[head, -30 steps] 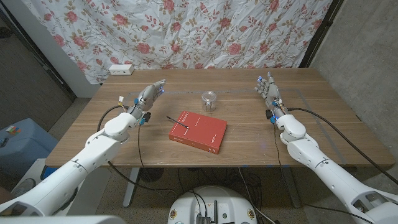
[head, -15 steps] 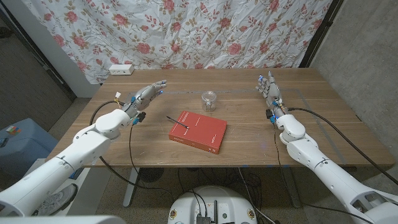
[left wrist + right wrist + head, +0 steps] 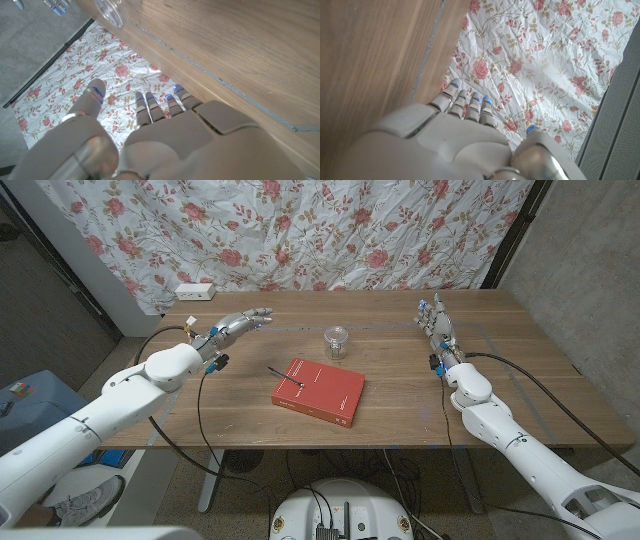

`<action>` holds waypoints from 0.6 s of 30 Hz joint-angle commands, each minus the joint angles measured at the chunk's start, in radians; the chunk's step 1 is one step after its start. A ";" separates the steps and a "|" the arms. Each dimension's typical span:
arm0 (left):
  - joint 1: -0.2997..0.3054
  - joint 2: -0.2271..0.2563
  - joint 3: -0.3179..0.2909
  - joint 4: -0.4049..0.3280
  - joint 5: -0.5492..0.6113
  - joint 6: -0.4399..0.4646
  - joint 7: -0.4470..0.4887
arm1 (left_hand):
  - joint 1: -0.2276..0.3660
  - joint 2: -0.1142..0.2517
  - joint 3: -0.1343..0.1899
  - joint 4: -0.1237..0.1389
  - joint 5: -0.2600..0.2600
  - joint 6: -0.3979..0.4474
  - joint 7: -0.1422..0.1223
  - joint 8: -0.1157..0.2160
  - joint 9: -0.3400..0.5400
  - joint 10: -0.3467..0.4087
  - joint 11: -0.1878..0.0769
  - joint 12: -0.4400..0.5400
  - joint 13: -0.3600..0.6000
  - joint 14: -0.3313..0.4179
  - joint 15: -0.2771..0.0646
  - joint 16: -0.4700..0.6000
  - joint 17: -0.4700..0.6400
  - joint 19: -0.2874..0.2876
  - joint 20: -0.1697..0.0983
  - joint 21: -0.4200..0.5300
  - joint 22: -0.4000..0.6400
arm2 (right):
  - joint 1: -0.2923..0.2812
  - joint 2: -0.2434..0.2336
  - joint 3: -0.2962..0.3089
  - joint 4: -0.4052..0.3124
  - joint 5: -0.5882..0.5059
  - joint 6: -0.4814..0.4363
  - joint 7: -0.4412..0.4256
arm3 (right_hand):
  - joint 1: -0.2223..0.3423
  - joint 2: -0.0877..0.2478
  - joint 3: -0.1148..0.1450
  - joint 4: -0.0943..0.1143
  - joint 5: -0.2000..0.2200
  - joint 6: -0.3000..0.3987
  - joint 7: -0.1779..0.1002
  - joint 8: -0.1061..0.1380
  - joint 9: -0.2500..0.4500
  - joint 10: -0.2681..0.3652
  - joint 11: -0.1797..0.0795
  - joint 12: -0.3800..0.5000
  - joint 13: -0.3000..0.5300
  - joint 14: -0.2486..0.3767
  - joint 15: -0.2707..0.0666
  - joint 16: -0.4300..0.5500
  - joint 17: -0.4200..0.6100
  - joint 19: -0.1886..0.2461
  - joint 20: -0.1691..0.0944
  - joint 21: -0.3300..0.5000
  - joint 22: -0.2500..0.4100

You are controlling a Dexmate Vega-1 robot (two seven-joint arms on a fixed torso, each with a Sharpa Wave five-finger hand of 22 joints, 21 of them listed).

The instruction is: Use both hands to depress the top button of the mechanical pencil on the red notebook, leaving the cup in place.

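Observation:
A red notebook (image 3: 319, 391) lies near the middle of the wooden table (image 3: 400, 395). A thin dark mechanical pencil (image 3: 285, 374) rests across its left corner. Just behind the notebook stands a clear cup (image 3: 337, 342); its rim (image 3: 107, 11) also shows in the left wrist view. My left hand (image 3: 234, 327) hovers over the table's left part, to the left of the cup, fingers stretched out and holding nothing (image 3: 145, 130). To the right of the cup my right hand (image 3: 436, 325) points level toward the curtain with fingers straight and apart (image 3: 455, 135), nothing in it.
A white power strip (image 3: 194, 291) sits at the table's back left corner. A flowered curtain (image 3: 300, 230) hangs behind the table. Cables trail from both arms. A blue bin (image 3: 30, 405) stands on the floor at the left.
My left arm has swung outward and lifted, and its hand has turned so the fingers reach right toward the cup. The right hand has barely moved.

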 commanded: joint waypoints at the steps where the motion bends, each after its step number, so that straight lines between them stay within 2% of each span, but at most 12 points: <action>1: -0.012 0.102 0.011 -0.080 0.128 0.070 -0.031 | 0.032 -0.009 0.004 -0.001 0.003 0.019 -0.005 0.008 0.005 0.014 -0.004 0.001 0.005 0.015 -0.100 0.003 0.006 0.025 -0.133 0.008 0.002 | -0.021 -0.030 0.009 -0.050 0.011 -0.050 -0.009 | -0.004 0.010 0.004 0.004 0.011 -0.024 0.031 -0.008 0.002 -0.003 0.007 0.000 -0.002 0.001 0.008 0.006 -0.004 -0.011 -0.007 0.000 0.005; 3: -0.007 0.107 0.007 -0.081 0.132 0.061 -0.033 | 0.042 -0.016 0.002 0.000 0.003 0.026 -0.007 0.010 0.005 0.020 -0.008 0.001 0.005 0.018 -0.102 0.002 0.006 0.031 -0.134 0.008 0.002 | -0.024 -0.031 0.010 -0.055 0.013 -0.052 -0.009 | -0.006 0.009 0.004 0.004 0.012 -0.033 0.040 -0.010 0.002 -0.004 0.007 -0.001 -0.002 0.001 0.010 0.006 -0.006 -0.013 -0.006 0.000 0.005; 6: -0.001 0.143 0.002 -0.109 0.158 0.077 -0.047 | 0.052 -0.022 0.000 0.000 0.002 0.031 -0.009 0.010 0.005 0.024 -0.008 0.000 0.005 0.024 -0.105 0.003 0.006 0.034 -0.135 0.007 0.002 | -0.033 -0.040 0.010 -0.073 0.006 -0.067 -0.022 | -0.008 0.008 0.003 0.005 0.012 -0.036 0.046 -0.010 0.002 -0.005 0.007 -0.001 -0.003 0.001 0.010 0.006 -0.007 -0.016 -0.009 -0.001 0.005; 10: -0.013 0.183 0.008 -0.138 0.195 0.099 -0.084 | 0.068 -0.030 -0.003 0.001 0.001 0.039 -0.014 0.011 0.005 0.030 -0.010 -0.001 0.004 0.025 -0.121 0.001 0.006 0.040 -0.138 0.006 0.003 | -0.039 -0.033 0.013 -0.072 0.003 -0.060 -0.039 | -0.010 0.007 0.003 0.006 0.012 -0.037 0.046 -0.008 0.002 -0.006 0.009 -0.001 -0.004 0.001 0.006 0.007 -0.008 -0.017 -0.011 -0.001 0.005; 18: -0.017 0.248 0.001 -0.195 0.257 0.138 -0.122 | 0.089 -0.037 -0.005 0.002 0.001 0.052 -0.026 0.013 0.005 0.038 -0.016 -0.002 0.004 0.031 -0.129 0.000 0.006 0.043 -0.142 0.004 0.003 | -0.048 -0.025 0.016 -0.072 0.011 -0.060 -0.046 | -0.014 0.007 0.002 0.007 0.013 -0.033 0.045 -0.005 0.002 -0.006 0.010 -0.001 -0.005 0.003 0.005 0.008 -0.011 -0.016 -0.012 0.001 0.005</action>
